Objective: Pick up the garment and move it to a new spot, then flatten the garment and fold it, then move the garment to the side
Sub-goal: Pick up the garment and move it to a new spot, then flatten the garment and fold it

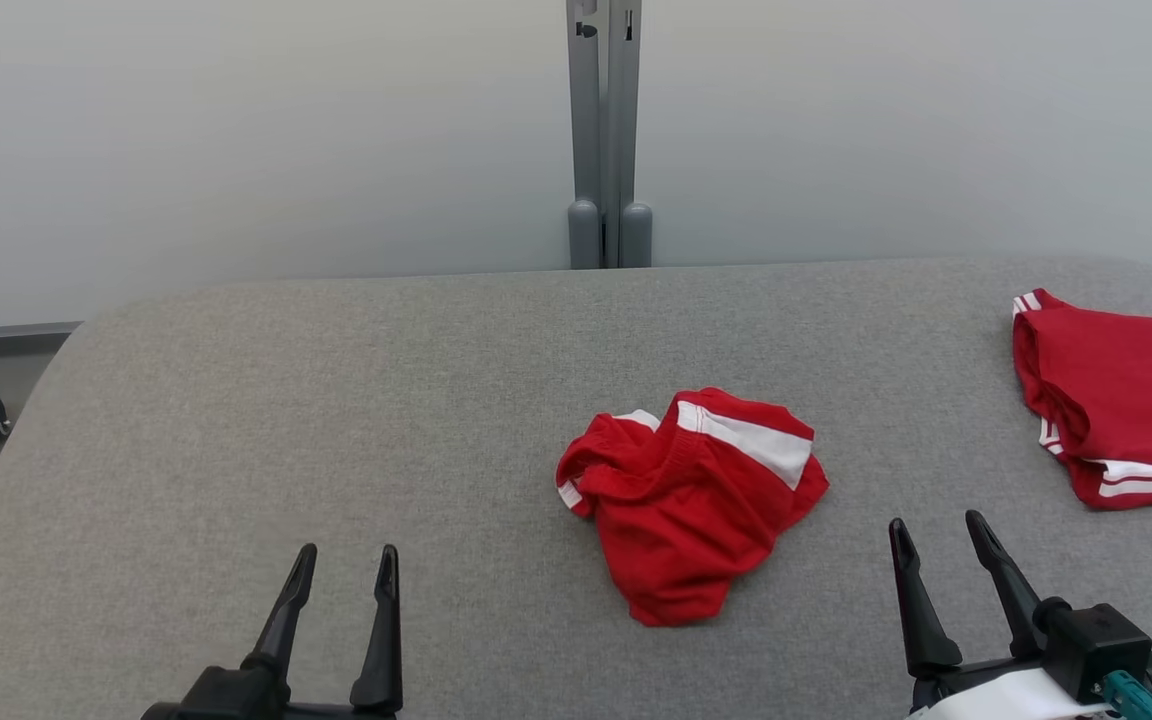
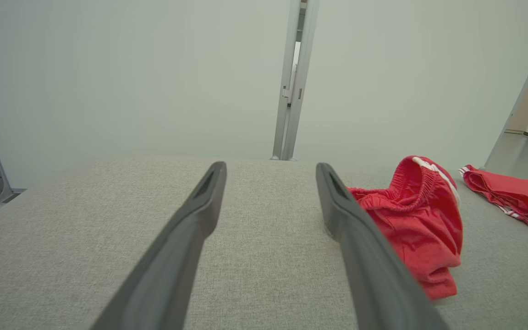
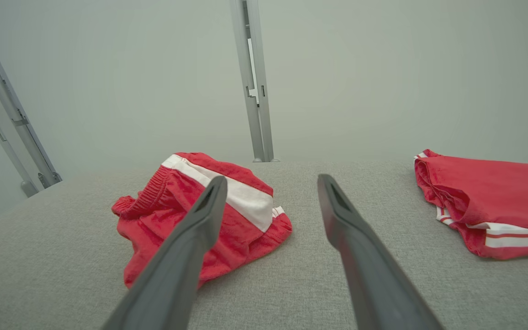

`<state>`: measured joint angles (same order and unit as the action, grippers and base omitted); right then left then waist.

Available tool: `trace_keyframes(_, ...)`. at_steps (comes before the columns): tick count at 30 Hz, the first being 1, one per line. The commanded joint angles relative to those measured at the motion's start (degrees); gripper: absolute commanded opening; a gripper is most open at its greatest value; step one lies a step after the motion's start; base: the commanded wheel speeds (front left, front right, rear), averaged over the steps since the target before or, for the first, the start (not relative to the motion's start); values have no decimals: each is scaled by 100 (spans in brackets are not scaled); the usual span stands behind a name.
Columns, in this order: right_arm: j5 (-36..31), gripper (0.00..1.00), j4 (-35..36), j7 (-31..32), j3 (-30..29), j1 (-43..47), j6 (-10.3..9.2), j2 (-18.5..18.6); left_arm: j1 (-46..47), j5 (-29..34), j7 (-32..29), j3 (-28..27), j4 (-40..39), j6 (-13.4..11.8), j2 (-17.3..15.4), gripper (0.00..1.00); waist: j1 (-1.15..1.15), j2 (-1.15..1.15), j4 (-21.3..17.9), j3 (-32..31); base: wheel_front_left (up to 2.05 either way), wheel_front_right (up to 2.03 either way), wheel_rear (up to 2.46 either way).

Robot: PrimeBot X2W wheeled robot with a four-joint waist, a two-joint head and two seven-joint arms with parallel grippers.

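Evidently waiting to start, the left hand (image 1: 348,552) and right hand (image 1: 935,520) sit empty, fingers apart, flanking the crumpled red-and-white cloth shorts (image 1: 691,500) on the grey fabric worktop (image 1: 236,420).

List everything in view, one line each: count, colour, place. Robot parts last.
crumpled garment: 1, red with a white band, bunched near the middle of the table, ahead of and between the claws
second garment: 1, red with white stripes, lying flatter at the table's right edge, cut off by the head view's edge
table: 1, grey fabric top, across the foreground
post: 1, grey metal, upright behind the table's far edge, centre
wall: pale grey-white, behind the table
left claw: 1, dark, open, low over the table's near left, holding nothing
right claw: 1, dark, open, near right, holding nothing
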<state>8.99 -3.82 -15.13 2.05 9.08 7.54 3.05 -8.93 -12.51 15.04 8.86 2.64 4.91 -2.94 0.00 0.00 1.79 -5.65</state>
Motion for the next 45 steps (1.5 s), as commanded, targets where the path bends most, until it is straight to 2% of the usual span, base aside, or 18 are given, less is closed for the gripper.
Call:
trace_keyframes(1,24,100,-19,-1,4,12,-12,-2,-16,74,17,16,37,26,3,100,0,0,0,1,0,0,0)
trace_keyframes(45,75,100,-82,-1,123,-2,-12,-15,122,167,18,190,184,68,3,100,0,0,-65,33,0,0,0)
